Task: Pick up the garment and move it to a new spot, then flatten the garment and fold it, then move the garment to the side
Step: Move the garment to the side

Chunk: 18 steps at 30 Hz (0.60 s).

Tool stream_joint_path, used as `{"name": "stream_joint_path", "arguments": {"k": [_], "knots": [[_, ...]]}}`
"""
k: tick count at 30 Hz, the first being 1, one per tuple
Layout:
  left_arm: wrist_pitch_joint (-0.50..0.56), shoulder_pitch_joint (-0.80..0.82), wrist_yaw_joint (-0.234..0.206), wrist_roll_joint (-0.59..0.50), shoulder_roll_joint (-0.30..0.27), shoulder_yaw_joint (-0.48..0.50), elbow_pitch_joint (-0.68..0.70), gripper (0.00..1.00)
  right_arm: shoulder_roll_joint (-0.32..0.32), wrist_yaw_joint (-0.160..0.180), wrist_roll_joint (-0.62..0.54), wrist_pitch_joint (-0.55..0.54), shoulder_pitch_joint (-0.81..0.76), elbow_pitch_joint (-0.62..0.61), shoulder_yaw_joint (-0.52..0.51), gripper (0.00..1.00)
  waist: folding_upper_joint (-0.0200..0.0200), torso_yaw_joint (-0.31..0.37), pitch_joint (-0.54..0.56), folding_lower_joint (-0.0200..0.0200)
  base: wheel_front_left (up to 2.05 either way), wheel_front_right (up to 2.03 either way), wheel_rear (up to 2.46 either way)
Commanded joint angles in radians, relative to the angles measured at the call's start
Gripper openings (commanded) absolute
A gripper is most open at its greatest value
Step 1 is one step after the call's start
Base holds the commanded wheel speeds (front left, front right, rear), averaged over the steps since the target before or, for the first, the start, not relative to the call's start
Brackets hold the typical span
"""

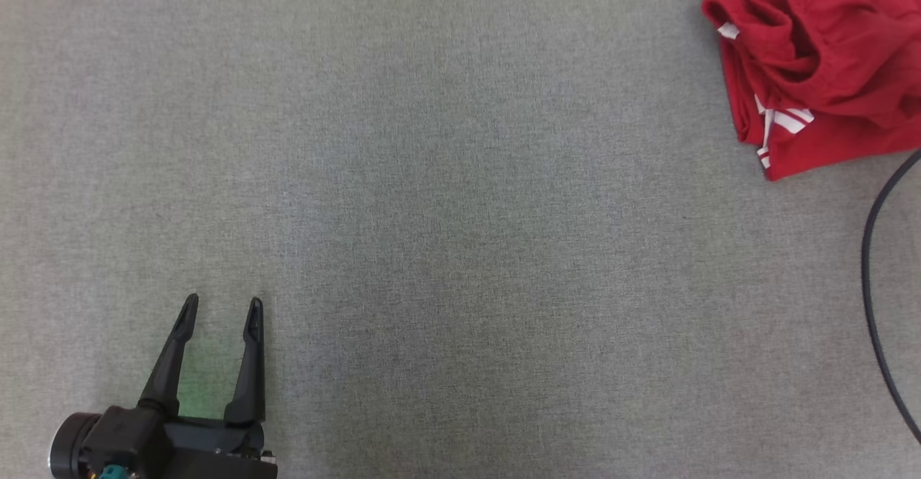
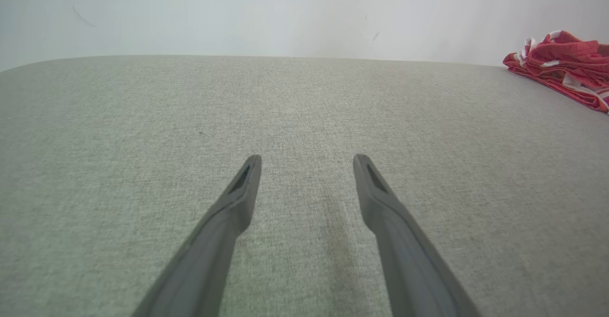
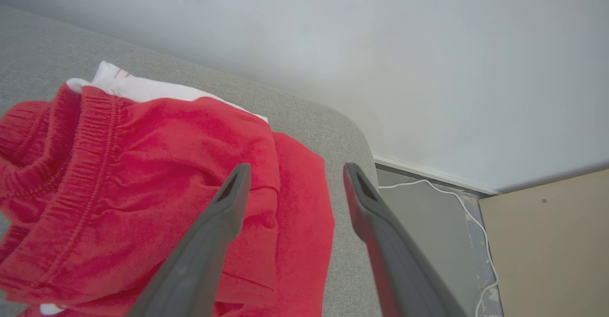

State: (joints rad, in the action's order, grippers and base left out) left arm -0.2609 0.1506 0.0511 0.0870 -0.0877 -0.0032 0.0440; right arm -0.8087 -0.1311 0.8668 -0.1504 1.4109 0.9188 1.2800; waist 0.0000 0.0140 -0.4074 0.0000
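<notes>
I judge the garment, a crumpled red heap directly beneath and left of my right gripper, whose fingers stand wide and empty, as light, limp and easily bunched, best pinched at its ribbed band; my left gripper, equally wide, sits well apart from it.

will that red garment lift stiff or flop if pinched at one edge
Probably floppy: the garment lies bunched in soft folds, so it should droop from one pinch. Likely light: it looks like thin knit with a ribbed band. Pushed, it would probably crumple rather than slide on the textured surface.
</notes>
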Motion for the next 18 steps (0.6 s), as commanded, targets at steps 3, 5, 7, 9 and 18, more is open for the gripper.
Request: {"name": "stream_joint_path", "arguments": {"k": [3,5,7,9,18], "knots": [[-0.005,-0.015,-0.005,0.011,0.001,0.001,-0.004,1.0,0.022,0.001,0.034,0.038,0.008,0.004,-0.02,1.0,0.0,0.0,0.027,0.0,0.0,0.0,0.0],[-0.005,-0.02,-0.006,0.014,0.003,0.002,-0.004,1.0,0.037,0.001,0.044,0.078,-0.001,0.012,-0.034,1.0,0.0,0.0,0.045,0.0,0.0,0.0,0.0],[-0.005,-0.029,-0.008,0.019,0.004,0.008,-0.01,1.0,0.063,0.001,0.069,0.13,-0.025,0.019,-0.06,1.0,0.0,0.002,0.065,0.0,0.0,0.0,0.0],[-0.005,-0.034,-0.009,0.022,0.006,0.011,-0.015,1.0,0.085,0.001,0.089,0.191,-0.047,0.024,-0.082,1.0,0.0,0.003,0.086,0.0,0.0,0.0,0.0],[-0.005,-0.074,-0.023,0.024,0.015,0.02,-0.031,1.0,0.201,0.001,0.11,0.41,-0.142,0.102,-0.212,1.0,0.0,0.014,0.193,0.0,0.0,0.0,0.0]]}}
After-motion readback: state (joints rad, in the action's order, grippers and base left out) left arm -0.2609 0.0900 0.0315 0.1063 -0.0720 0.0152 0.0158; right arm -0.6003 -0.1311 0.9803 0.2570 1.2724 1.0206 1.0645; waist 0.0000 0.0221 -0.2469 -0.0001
